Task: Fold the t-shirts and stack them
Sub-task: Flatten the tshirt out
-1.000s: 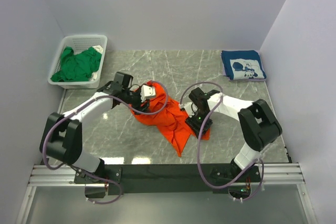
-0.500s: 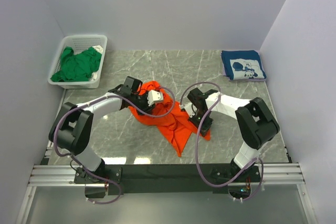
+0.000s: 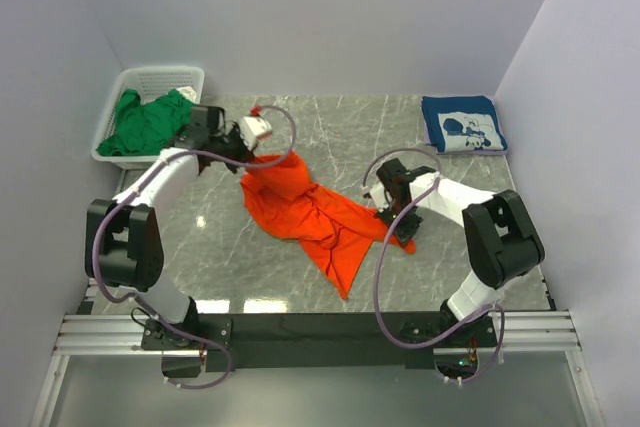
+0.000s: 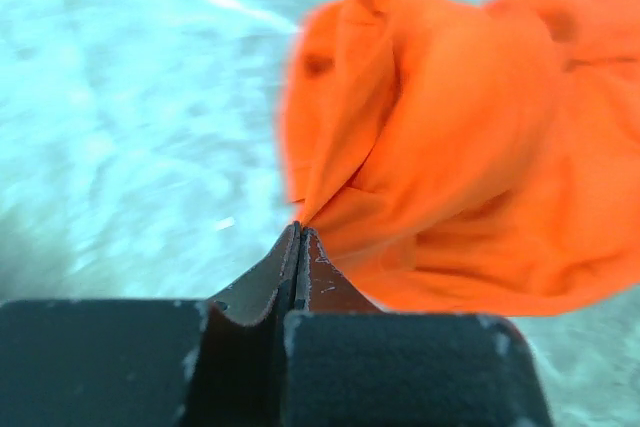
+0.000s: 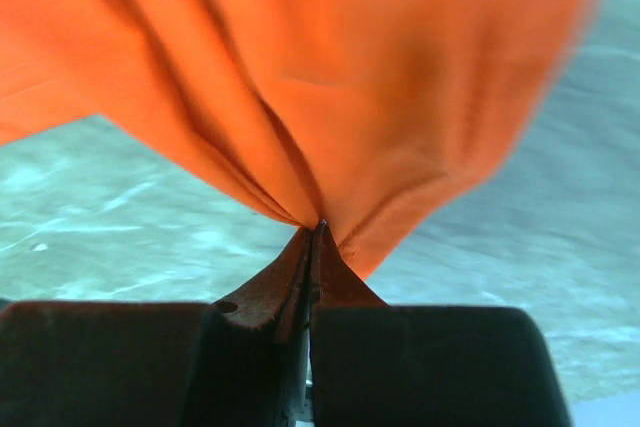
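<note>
The left gripper (image 4: 298, 232) has its jaws pinched tight on an edge of the plain bright orange cloth t-shirt (image 3: 318, 219), toward the far left of the grey marble-patterned table (image 3: 230, 257); from there the shirt's long axis slants to the near right, bunched and creased between; the right gripper (image 5: 317, 227) is likewise clamped on the opposite edge; spreading it flat likely calls for drawing both ends apart along that slant.
</note>
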Tool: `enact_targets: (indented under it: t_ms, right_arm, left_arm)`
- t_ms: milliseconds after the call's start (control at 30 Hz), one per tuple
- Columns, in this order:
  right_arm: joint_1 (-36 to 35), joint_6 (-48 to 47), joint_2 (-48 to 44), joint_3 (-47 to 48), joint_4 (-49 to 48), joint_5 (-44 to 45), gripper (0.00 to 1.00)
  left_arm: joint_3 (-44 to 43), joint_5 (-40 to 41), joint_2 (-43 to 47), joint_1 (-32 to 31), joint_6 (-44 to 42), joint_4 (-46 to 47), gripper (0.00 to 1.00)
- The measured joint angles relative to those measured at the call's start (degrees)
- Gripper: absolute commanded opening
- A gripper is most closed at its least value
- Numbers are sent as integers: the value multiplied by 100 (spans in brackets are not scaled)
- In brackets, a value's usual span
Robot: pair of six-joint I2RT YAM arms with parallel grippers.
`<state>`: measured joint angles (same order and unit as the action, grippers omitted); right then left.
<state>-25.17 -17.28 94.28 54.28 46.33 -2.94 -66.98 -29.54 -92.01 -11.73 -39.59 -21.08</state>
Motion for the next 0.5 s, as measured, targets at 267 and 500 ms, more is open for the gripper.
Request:
enact_targets:
  t_ms: [267,500]
  right_arm:
    - [640,-83,0,575,-52,160,0]
    - [979,-225,0,903,-72,214,0]
  left_arm:
    - [-588,-153,-212,560,350,-9,1]
    - [-1419,-131,-981,745,1051,-76,1]
